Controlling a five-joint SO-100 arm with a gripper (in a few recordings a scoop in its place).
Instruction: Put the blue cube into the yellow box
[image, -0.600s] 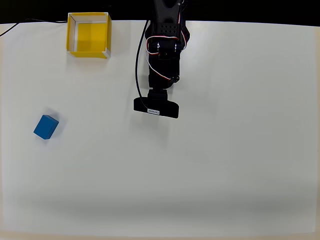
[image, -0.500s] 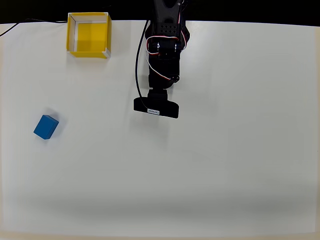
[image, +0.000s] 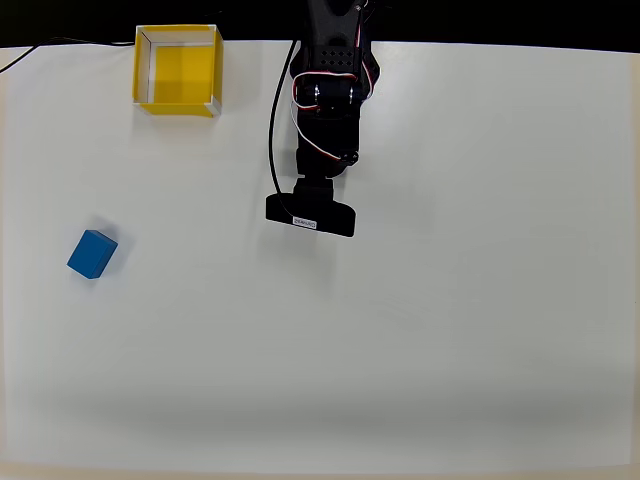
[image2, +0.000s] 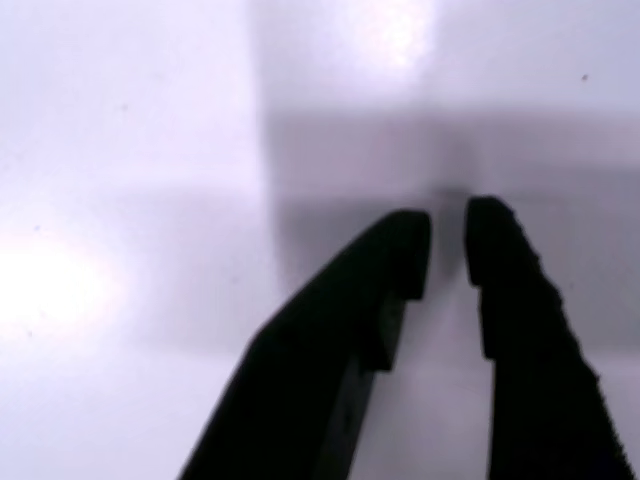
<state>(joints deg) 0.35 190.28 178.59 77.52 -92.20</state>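
Note:
In the overhead view the blue cube (image: 92, 253) lies alone on the white table near the left edge. The yellow box (image: 177, 70) stands open-topped and empty at the back left, well apart from the cube. My black arm (image: 325, 110) reaches down from the top centre and ends in the wrist camera block (image: 310, 215), which covers the fingers from above. The block hangs far to the right of the cube. In the wrist view my gripper (image2: 447, 245) points at bare table, its two dark fingers almost together with a thin slit and nothing between them.
The white table (image: 450, 300) runs wide to the right and the front. A black cable (image: 274, 130) hangs along the left side of the arm. Another thin cable (image: 60, 45) lies at the back left edge.
The wrist camera block has shifted a hair to the left. The cube and the box have not moved.

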